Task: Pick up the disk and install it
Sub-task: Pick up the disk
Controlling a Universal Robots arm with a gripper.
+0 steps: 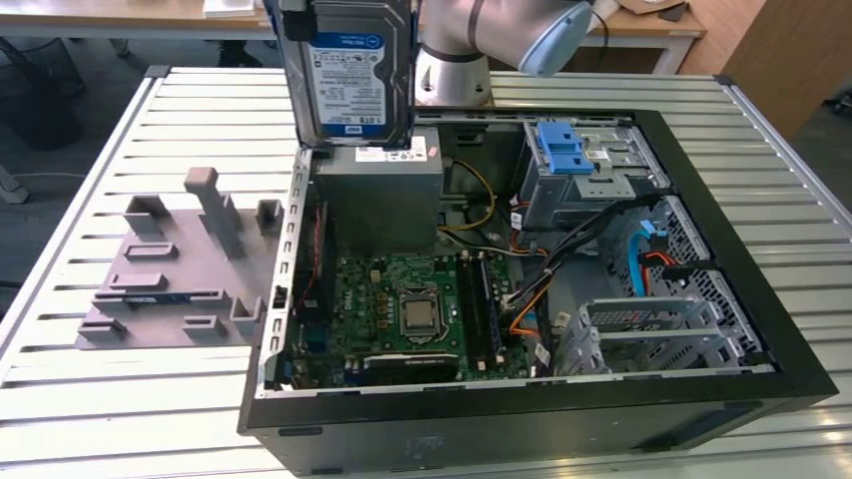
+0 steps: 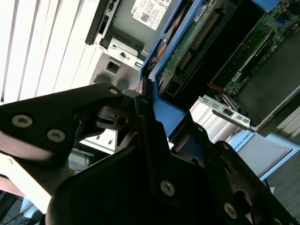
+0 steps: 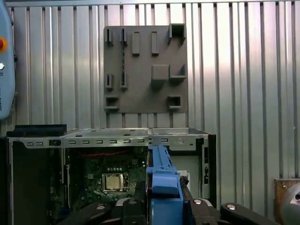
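The gripper (image 3: 165, 200) was clamped on the disk (image 1: 349, 72); in the first wrist view its jaws closed on the blue frame from both sides. In the exterior view the disk hung upright in the air, its label facing the camera. Its lower edge was just above the power supply (image 1: 379, 185), at the far corner of the open case (image 1: 533, 404) on the exterior view's left. The second wrist view showed the disk's circuit-board side, with the power supply close beyond it. Inside the case, the motherboard (image 1: 399, 299) lay flat on the floor. The cage (image 1: 586, 175) with its blue latch (image 1: 562, 148) stood at the far side, toward the exterior view's right, well apart from the disk. The arm (image 1: 486, 40) rose behind the case. A grey jig (image 1: 174, 269) lay on the slatted table (image 1: 67, 399), beside the case on the exterior view's left
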